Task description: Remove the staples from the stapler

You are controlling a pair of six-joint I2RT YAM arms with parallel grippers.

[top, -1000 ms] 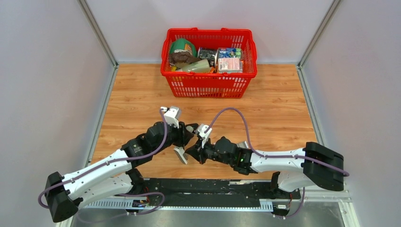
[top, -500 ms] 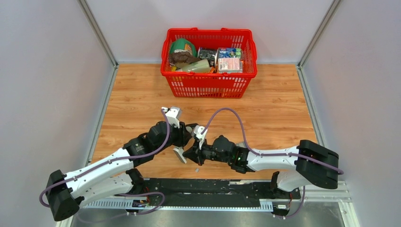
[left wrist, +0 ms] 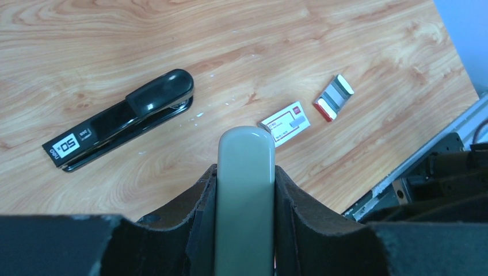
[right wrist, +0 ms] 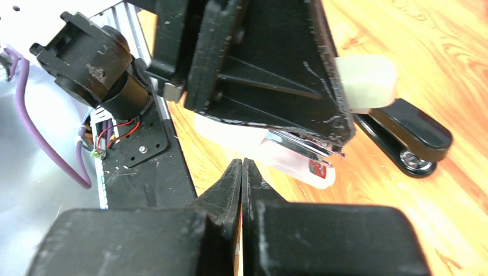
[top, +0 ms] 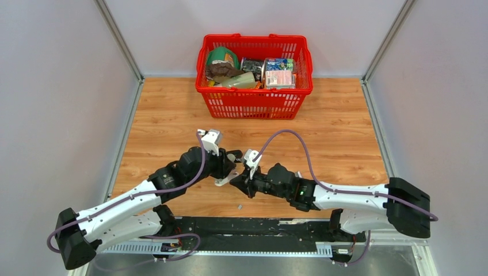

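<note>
My left gripper (left wrist: 244, 172) is shut on a pale grey stapler (left wrist: 244, 201), held above the table. From the right wrist the stapler (right wrist: 365, 80) hangs open, its metal rail (right wrist: 305, 149) and a clear lower part with a red tab (right wrist: 319, 169) sticking out below the left fingers. My right gripper (right wrist: 241, 164) is shut and empty, its tips just short of that lower part. From above, the left gripper (top: 227, 167) and the right gripper (top: 236, 183) meet at the stapler (top: 223, 181). A grey ridged strip with a red end (left wrist: 334, 98), apparently staples, lies on the wood.
A black stapler (left wrist: 124, 118) (right wrist: 411, 135) lies flat on the table beneath the grippers. A small printed box (left wrist: 285, 122) lies beside the strip. A tiny grey piece (top: 239, 205) rests near the black base rail (top: 259, 227). A red basket (top: 254, 103) of goods stands at the back.
The stapler's pale lower part has swung from hanging down to nearly level. My right arm has pulled back to the right, tips still at the stapler. The tiny grey piece now shows on the wood.
</note>
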